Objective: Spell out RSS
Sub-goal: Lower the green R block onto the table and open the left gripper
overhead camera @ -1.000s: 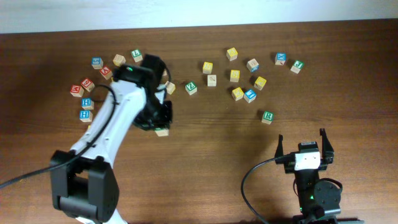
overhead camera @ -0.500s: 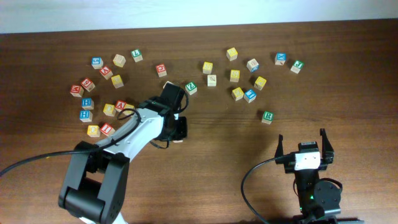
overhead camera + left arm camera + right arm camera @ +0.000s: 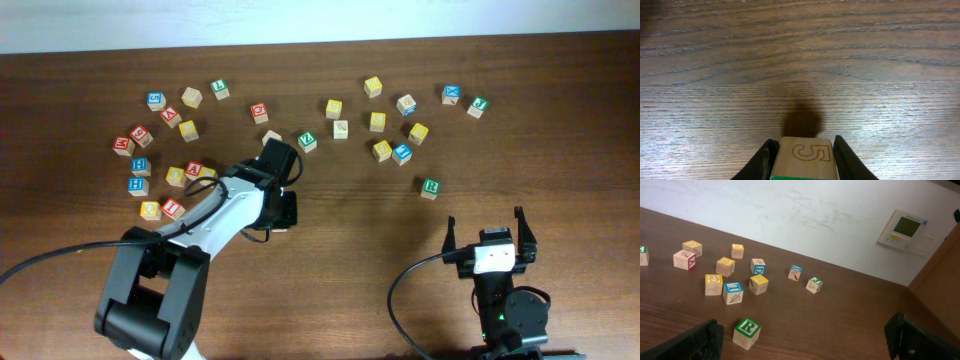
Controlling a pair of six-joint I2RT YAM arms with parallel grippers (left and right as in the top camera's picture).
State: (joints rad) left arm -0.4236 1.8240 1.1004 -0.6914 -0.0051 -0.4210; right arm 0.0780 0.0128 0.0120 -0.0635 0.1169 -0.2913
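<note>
- The left gripper (image 3: 283, 208) stands low over the dark wooden table (image 3: 560, 150), left of centre. Its jaws are set narrow, with one of the fingers (image 3: 766, 156) on each side of a small wooden cube with an outlined 5 on its side (image 3: 805, 152) and a green face next to that. No gap shows on either side, so treat the numbered cube as gripped.
- You cannot tell from here which letter the numbered cube carries, nor whether its base touches the table. Confirm the letter before you commit to a position.
- The step in hand appears to be setting this cube down on the bare stretch of table. Lower it until the base rests flat, open the jaws evenly, then lift straight up so neither finger drags or twists it.
- Leave room beside it for the rest of the row, and keep its faces square to the table edge.
- The right gripper (image 3: 805, 335) sits at the near edge with its jaws spread fully and nothing between them.
- The green-faced wooden cube with a white R (image 3: 746, 330) lies alone near the right arm. The yellow-faced wooden cubes (image 3: 377, 121) lie scattered beyond it, and their letters are too small to read.
</note>
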